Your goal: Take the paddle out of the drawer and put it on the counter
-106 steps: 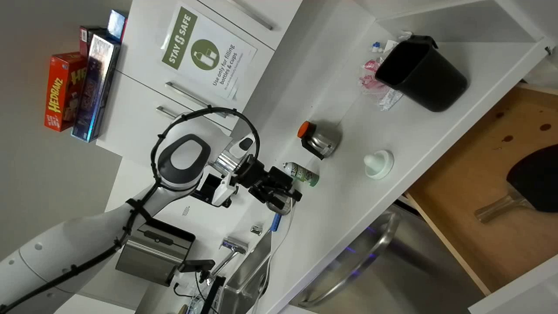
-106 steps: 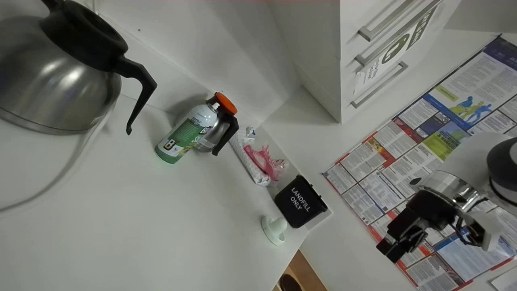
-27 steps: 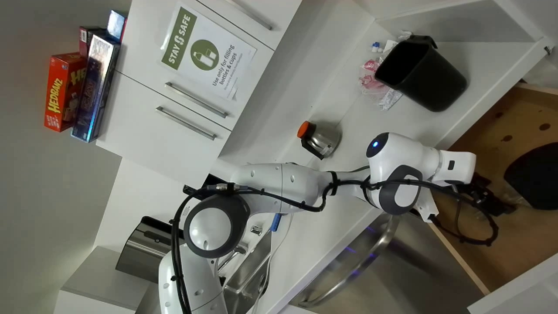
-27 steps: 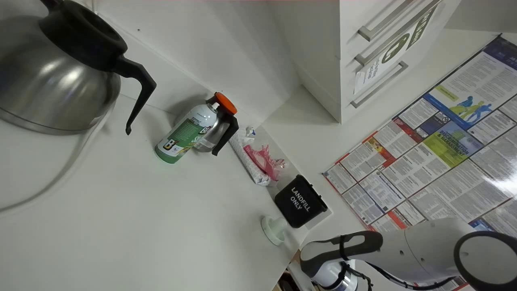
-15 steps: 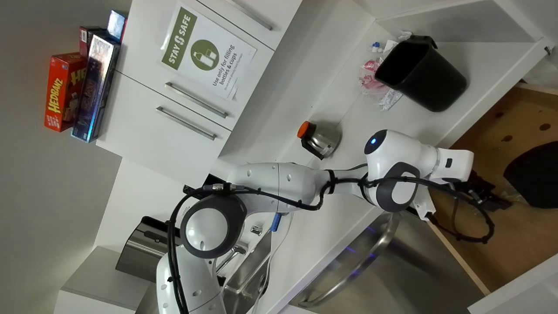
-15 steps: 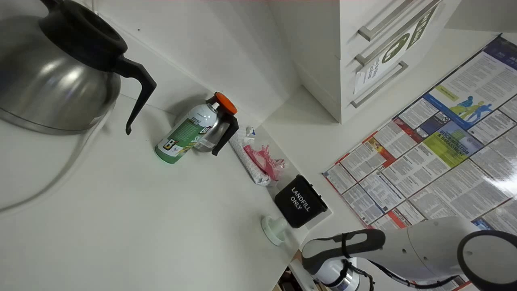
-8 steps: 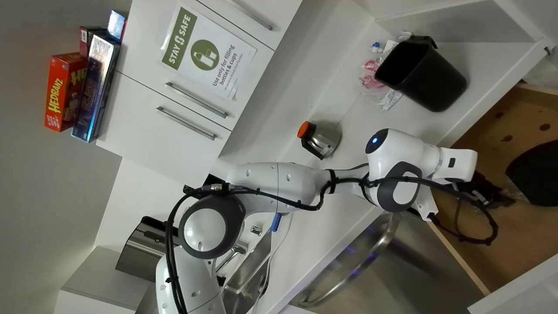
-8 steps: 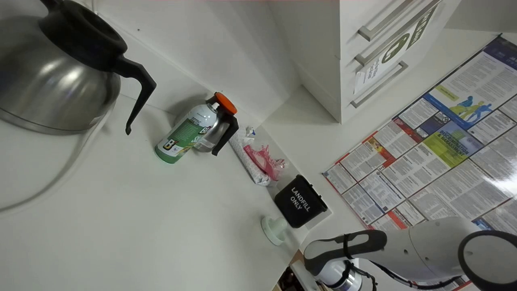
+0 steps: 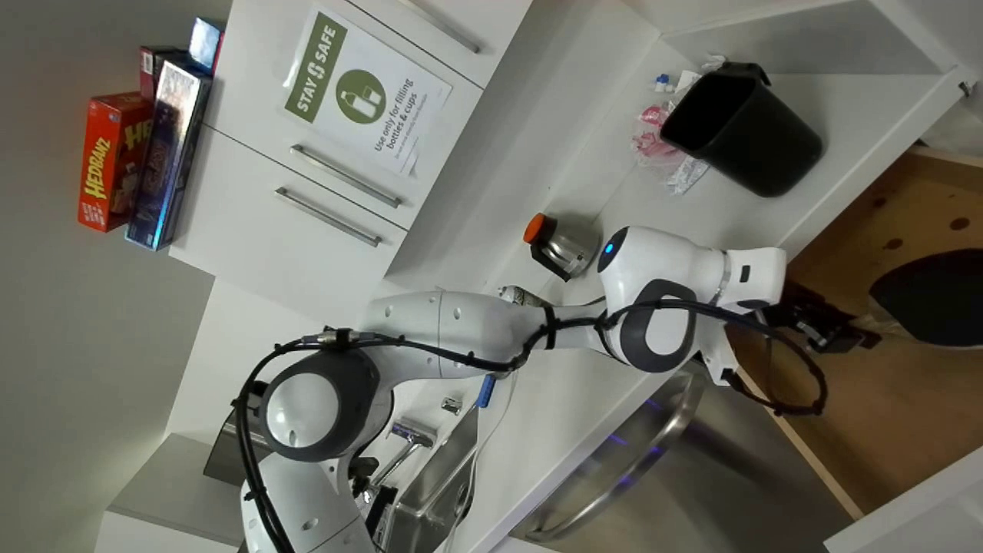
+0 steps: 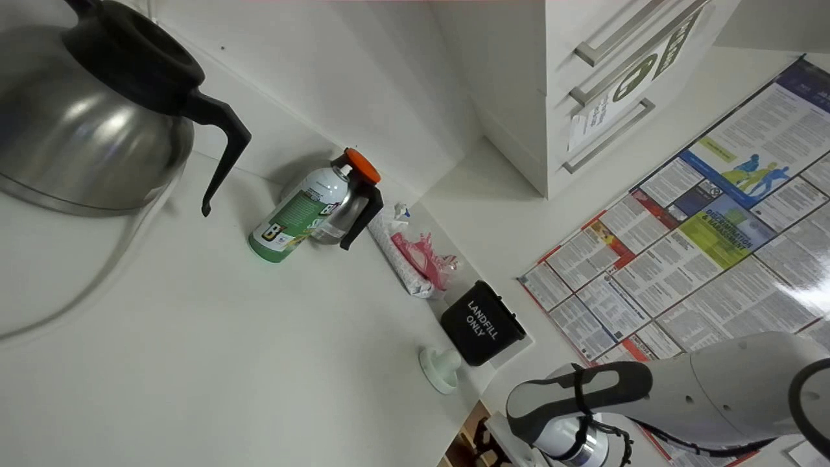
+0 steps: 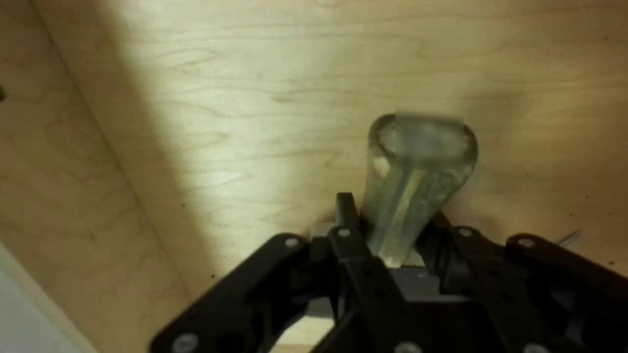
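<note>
Gripper (image 11: 391,228) pinches table-tennis paddle (image 9: 933,299) by its handle (image 11: 409,193); long axis passes between the jaws, butt (image 11: 424,139) protruding one side, blade (image 9: 929,303) the other.

**Black bin (image 10: 483,323) beside pink plastic wrapping (image 10: 425,258)**

In an exterior view, a green-and-white spray can (image 10: 301,215) partly hides an orange-lidded steel jug (image 10: 338,222); a large steel pot (image 10: 91,130) fills the upper left corner. In an exterior view, game boxes (image 9: 115,161) rest atop white cabinets (image 9: 253,200) bearing a "STAY SAFE" sign (image 9: 369,94).
</note>
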